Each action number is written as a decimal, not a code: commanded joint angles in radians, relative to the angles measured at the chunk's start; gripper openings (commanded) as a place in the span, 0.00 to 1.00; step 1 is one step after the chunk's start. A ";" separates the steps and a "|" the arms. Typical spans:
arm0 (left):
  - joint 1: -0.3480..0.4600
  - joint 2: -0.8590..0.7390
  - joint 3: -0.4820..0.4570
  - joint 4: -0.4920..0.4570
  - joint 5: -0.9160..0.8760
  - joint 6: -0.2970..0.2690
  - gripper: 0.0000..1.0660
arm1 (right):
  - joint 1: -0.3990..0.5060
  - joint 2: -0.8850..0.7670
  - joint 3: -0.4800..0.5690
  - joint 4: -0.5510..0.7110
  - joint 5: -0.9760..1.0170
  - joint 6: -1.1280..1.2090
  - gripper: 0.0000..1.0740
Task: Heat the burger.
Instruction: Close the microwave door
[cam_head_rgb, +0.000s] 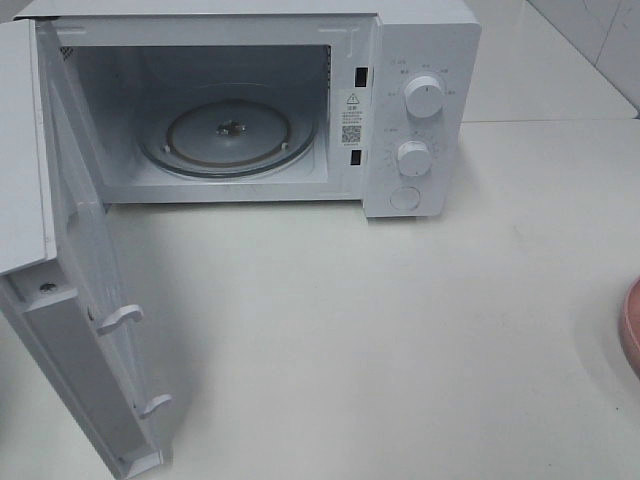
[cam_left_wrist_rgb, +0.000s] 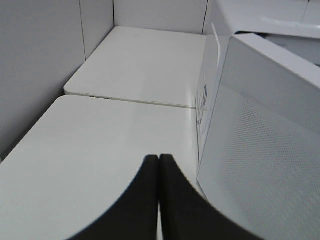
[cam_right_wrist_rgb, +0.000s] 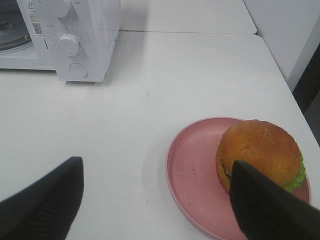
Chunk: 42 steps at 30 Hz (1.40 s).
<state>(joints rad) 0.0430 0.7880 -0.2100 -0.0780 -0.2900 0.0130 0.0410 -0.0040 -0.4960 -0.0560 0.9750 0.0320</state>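
The burger (cam_right_wrist_rgb: 260, 155) sits on a pink round plate (cam_right_wrist_rgb: 192, 172), toward the side of the plate farther from the microwave, its glossy golden-brown bun up and a frill of green lettuce showing at the lower edge. The plate rests on the white surface (cam_right_wrist_rgb: 150, 100), well apart from the microwave (cam_head_rgb: 420, 110); in the exterior high view only a sliver of its pink rim (cam_head_rgb: 631, 335) shows at the right edge.

The right gripper (cam_right_wrist_rgb: 155, 200) hovers over the surface near the plate with its fingers spread wide, holding nothing; one dark finger (cam_right_wrist_rgb: 272, 205) overlaps the burger in the wrist view (whether it touches the bun cannot be told), the other finger (cam_right_wrist_rgb: 42, 205) is over bare surface.

The microwave stands at the back of the surface with its door (cam_head_rgb: 85, 330) swung fully open to the left. Inside, the glass turntable (cam_head_rgb: 228, 135) lies bare. Two white knobs (cam_head_rgb: 424, 98) and a round button are on its front panel.

The left gripper (cam_left_wrist_rgb: 159, 200) is beside the open door's outer face, its fingers pressed together with nothing between them.
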 joint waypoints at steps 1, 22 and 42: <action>0.002 0.055 0.003 0.052 -0.101 -0.060 0.00 | -0.003 -0.025 0.003 0.005 -0.015 -0.006 0.71; -0.020 0.556 0.001 0.678 -0.770 -0.352 0.00 | -0.003 -0.025 0.003 0.005 -0.015 -0.006 0.71; -0.424 0.730 -0.078 0.255 -0.766 -0.230 0.00 | -0.003 -0.025 0.003 0.005 -0.015 -0.006 0.70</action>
<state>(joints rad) -0.3730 1.5170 -0.2790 0.2050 -1.0330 -0.2180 0.0410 -0.0040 -0.4960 -0.0560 0.9740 0.0320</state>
